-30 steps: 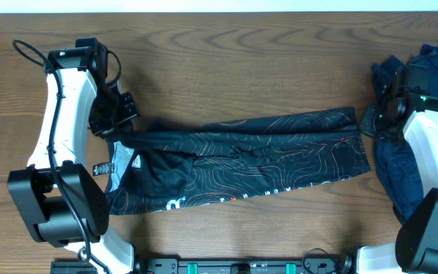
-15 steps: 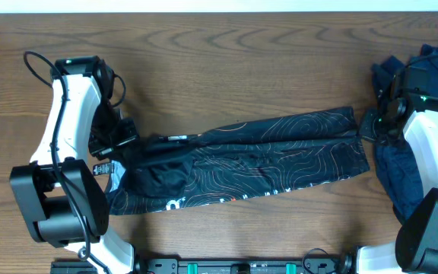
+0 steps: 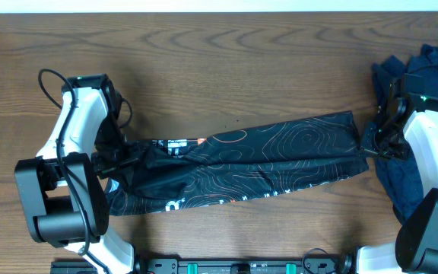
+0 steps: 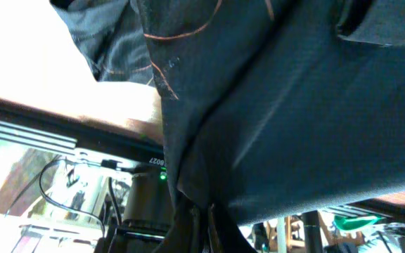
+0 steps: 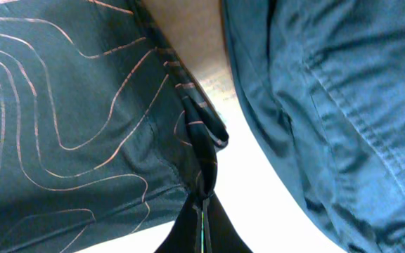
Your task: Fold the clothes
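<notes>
The black jersey (image 3: 280, 156) with thin orange contour lines lies stretched left to right across the wooden table (image 3: 242, 61), partly doubled over lengthwise. My left gripper (image 3: 125, 157) is shut on its left end, where the cloth bunches. In the left wrist view the dark fabric (image 4: 294, 105) covers the upper and right part of the frame and runs down into the left gripper (image 4: 206, 228). My right gripper (image 3: 368, 141) is shut on the jersey's right edge. The right wrist view shows a pinched fold of that jersey (image 5: 69, 105) in the right gripper (image 5: 202, 211).
A pile of dark navy garments (image 3: 392, 179) lies at the table's right end, under and around my right arm, and shows close by in the right wrist view (image 5: 329, 91). A black rail (image 3: 242, 266) runs along the near edge.
My left gripper has moved toward the near edge with the jersey's left end, rolling the far layer over so a white label and orange logo now show. The right gripper has barely shifted.
</notes>
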